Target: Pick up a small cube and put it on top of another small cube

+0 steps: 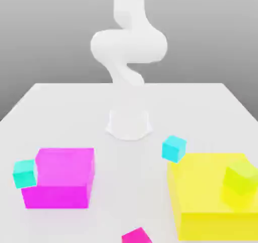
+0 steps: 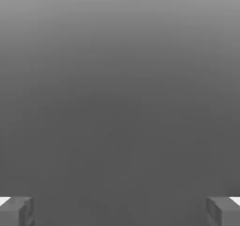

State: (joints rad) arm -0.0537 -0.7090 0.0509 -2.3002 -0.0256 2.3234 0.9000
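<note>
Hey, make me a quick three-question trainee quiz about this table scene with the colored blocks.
1. True or false: the small magenta cube already sits on a cyan cube.
2. How many small cyan cubes are on the table?
3. Multiple choice: the lime cube is at A) the big magenta block, B) the big yellow block, C) the robot base.

Key:
1. False; it lies alone at the near edge.
2. Two: one beside the big magenta block, one near the big yellow block.
3. B.
</note>
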